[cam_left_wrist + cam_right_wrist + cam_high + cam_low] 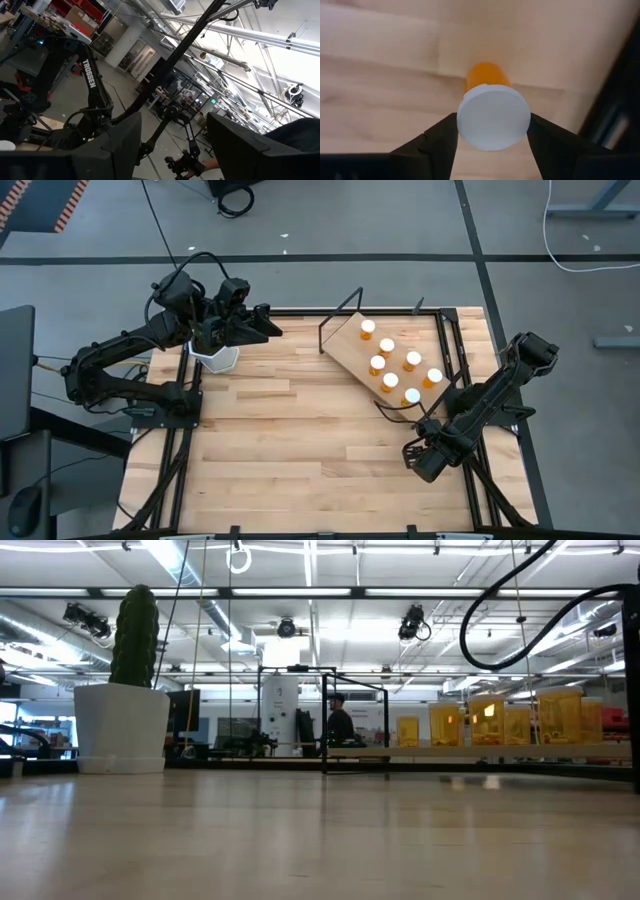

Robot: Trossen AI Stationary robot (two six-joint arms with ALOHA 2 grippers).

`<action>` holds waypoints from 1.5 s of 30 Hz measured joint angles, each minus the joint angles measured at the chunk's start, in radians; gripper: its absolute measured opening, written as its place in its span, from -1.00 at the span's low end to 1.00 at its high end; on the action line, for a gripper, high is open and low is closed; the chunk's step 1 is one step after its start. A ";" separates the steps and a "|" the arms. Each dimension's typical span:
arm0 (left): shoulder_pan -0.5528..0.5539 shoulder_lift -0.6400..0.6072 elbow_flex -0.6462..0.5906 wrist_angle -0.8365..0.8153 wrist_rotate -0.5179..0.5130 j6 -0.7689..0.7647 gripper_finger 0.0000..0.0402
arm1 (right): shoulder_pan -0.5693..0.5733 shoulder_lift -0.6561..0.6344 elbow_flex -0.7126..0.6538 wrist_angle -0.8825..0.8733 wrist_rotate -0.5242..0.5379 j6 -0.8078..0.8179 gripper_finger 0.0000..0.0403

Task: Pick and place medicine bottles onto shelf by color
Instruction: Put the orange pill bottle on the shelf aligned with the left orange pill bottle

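Observation:
A medicine bottle (487,80), orange with a round white cap, stands upright on the tabletop near the right edge. My right gripper (493,131) points down over it and is shut on its cap; in the high view my right gripper (424,456) hides it. Several more orange bottles (389,381) stand on the shelf (345,345), a tilted wood board on a black wire frame at the far right. My left gripper (172,150) is open with nothing in it, raised over the white plant pot (215,358) at the far left. My right gripper pinches the bottle's white cap (465,125) between its two fingers, one on each side of the rim. The fingers come from above, pointing down. The bottle stays upright below them; the cap hides its base, so I cannot tell whether it rests on the wood.
The white pot with a green cactus (133,635) stands at the far left corner. The shelf and its bottles (490,725) fill the far right. Black frame rails (455,370) run beside my right arm. Bare wood (300,440) lies in the middle and near part.

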 joint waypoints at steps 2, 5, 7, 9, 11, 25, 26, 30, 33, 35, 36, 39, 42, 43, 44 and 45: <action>0.000 0.000 0.000 0.000 0.000 0.000 0.15 | 0.000 0.000 0.001 0.035 0.001 0.000 0.14; 0.000 0.000 0.000 0.000 0.000 0.000 0.15 | 0.000 0.001 0.025 0.065 0.019 0.000 0.14; 0.000 0.000 0.000 0.000 0.000 0.000 0.15 | -0.001 0.001 0.059 0.059 0.041 0.000 0.14; 0.000 0.000 0.000 0.000 0.000 -0.003 0.15 | -0.001 0.001 0.098 0.050 0.067 -0.004 0.14; 0.000 0.000 0.000 0.000 0.000 -0.004 0.15 | -0.009 0.001 0.141 0.037 0.092 -0.014 0.14; -0.001 0.000 0.000 0.000 0.023 -0.007 0.15 | -0.339 0.010 0.382 0.009 0.236 -0.599 0.14; -0.004 0.000 0.000 0.000 0.023 -0.007 0.15 | -0.376 0.018 0.402 0.011 0.237 -0.667 0.14; -0.020 -0.001 0.000 0.000 0.023 -0.003 0.15 | -0.530 0.070 0.508 -0.015 0.244 -0.926 0.14; -0.035 -0.002 0.000 0.002 0.023 -0.005 0.15 | -0.635 0.137 0.607 -0.102 0.243 -1.113 0.14; -0.046 -0.002 0.000 0.001 0.023 -0.007 0.15 | -0.706 0.189 0.676 -0.150 0.229 -1.234 0.14; -0.052 -0.002 0.000 0.001 0.023 -0.007 0.15 | -0.740 0.216 0.709 -0.174 0.215 -1.295 0.14; -0.065 -0.002 0.000 0.001 0.023 -0.008 0.15 | -0.831 0.299 0.808 -0.237 0.191 -1.449 0.14; -0.076 -0.002 0.000 0.001 0.023 -0.033 0.15 | -0.916 0.369 0.893 -0.325 0.192 -1.571 0.14; -0.081 -0.002 0.000 0.002 0.022 -0.034 0.15 | -0.942 0.386 0.912 -0.340 0.191 -1.610 0.14; -0.086 -0.002 0.000 0.001 0.017 -0.034 0.15 | -0.971 0.402 0.927 -0.356 0.191 -1.646 0.14; -0.093 -0.002 0.000 0.001 0.010 -0.033 0.15 | -0.995 0.415 0.938 -0.365 0.190 -1.682 0.14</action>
